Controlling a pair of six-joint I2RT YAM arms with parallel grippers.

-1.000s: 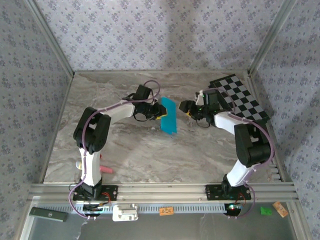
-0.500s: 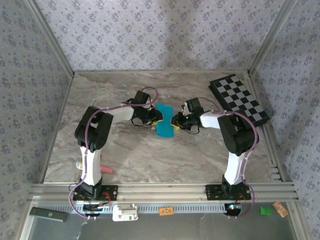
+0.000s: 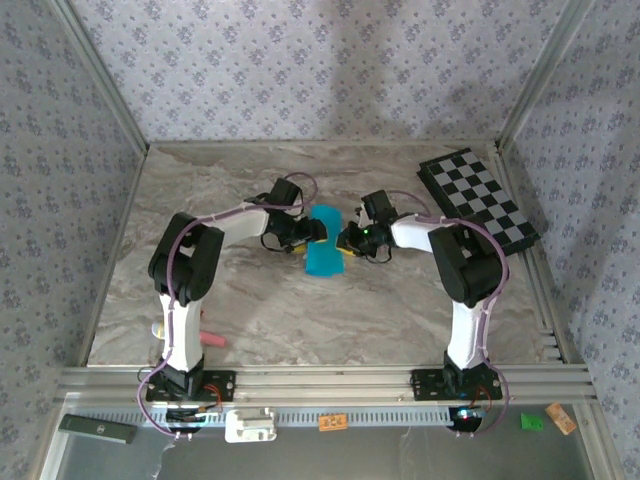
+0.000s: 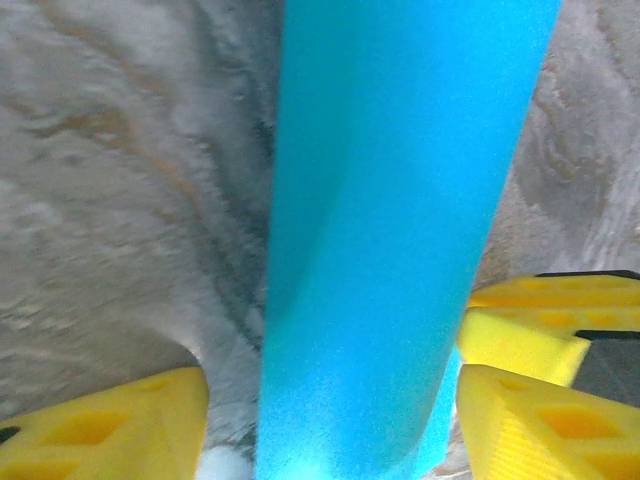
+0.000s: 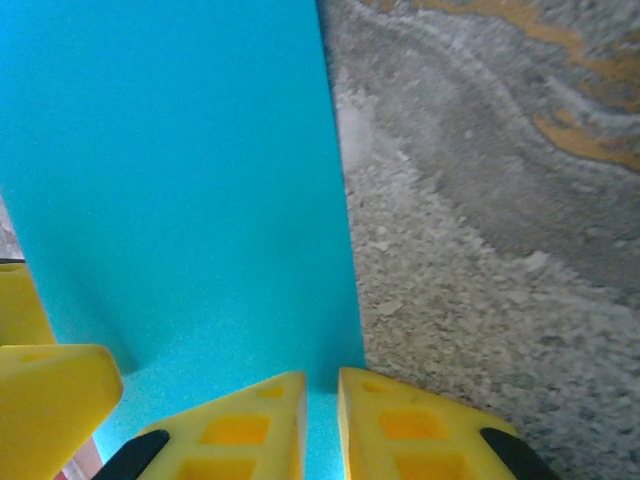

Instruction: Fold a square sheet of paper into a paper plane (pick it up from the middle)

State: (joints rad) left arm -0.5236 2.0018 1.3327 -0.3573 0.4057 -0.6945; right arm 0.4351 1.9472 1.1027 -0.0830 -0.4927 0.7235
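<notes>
Pinching the edge of the square sheet of paper [image 5: 180,200] that faces the right arm, the right gripper [image 5: 322,425] is clenched: its two yellow fingers [image 5: 240,435] stand almost together, with the cyan edge caught in the narrow slit between them. Left gripper [image 4: 330,420] released: jaws parted and straddling the paper from the opposite side. One pad [image 4: 110,425] is clear of the sheet with marbled surface visible in the gap; the other is just beside it, contact uncertain. Paper appears doubled over into a narrow band, its long side curved rather than sharply creased. Top view: sheet sits about mid-table [image 3: 300,310], slightly toward the far edge, between the two grippers. Checkered board [image 3: 478,198] lies at the far right corner, well apart. Small pink object [image 3: 212,340] sits near the near left edge, beside the left arm's base.
</notes>
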